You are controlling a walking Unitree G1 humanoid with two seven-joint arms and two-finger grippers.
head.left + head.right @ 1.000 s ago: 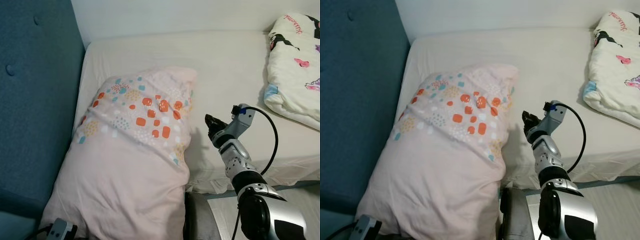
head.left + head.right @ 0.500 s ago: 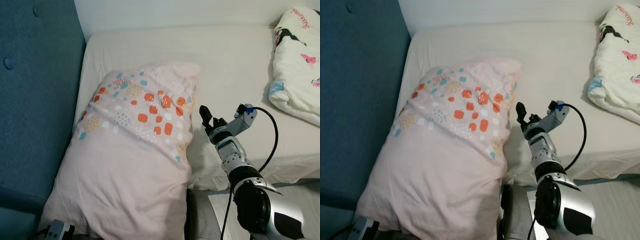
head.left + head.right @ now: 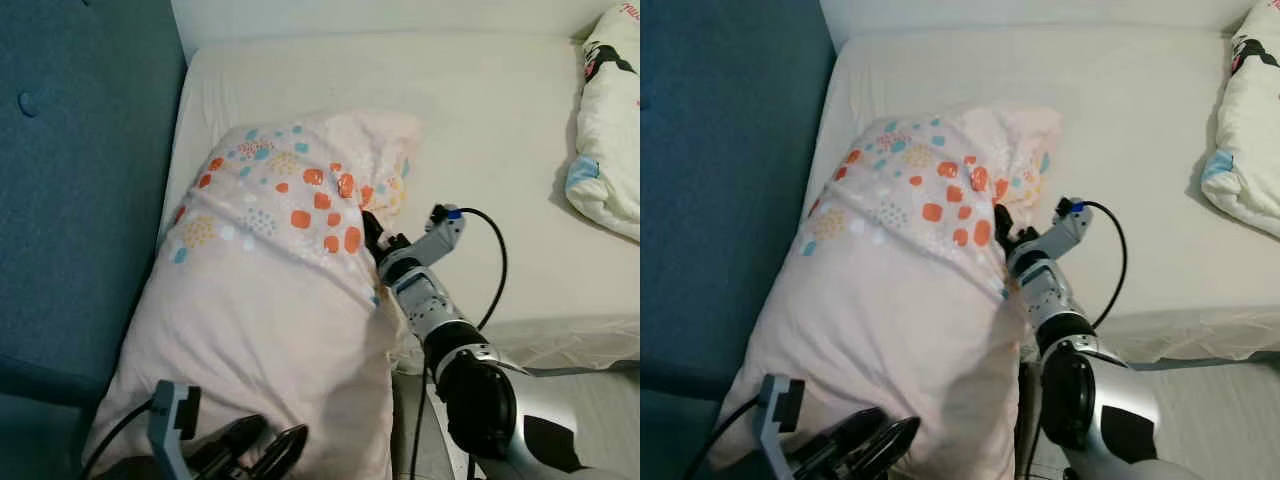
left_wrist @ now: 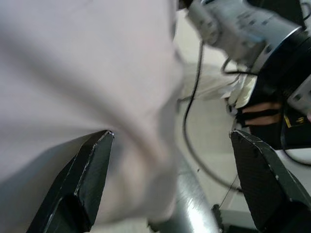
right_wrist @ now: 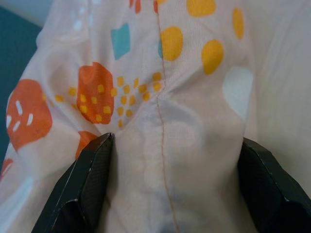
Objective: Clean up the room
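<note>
1. Left eye view: pink pillow (image 3: 270,290) lying lengthwise on the bed (image 3: 500,130), against the blue headboard (image 3: 80,180); right gripper (image 3: 372,238) pressed to its patterned side; left gripper (image 3: 265,452) at its near end; folded quilt (image 3: 612,120) well apart at the far right.
2. Right eye view: same layout; step judged: taking the pillow from both ends.
3. Left wrist view: fingers (image 4: 82,179) spread wide, pillow fabric between them.
4. Right wrist view: fingers (image 5: 92,179) parted, straddling a seamed fold of the cover; next move calls for both closing firmly on cloth before any lift.
</note>
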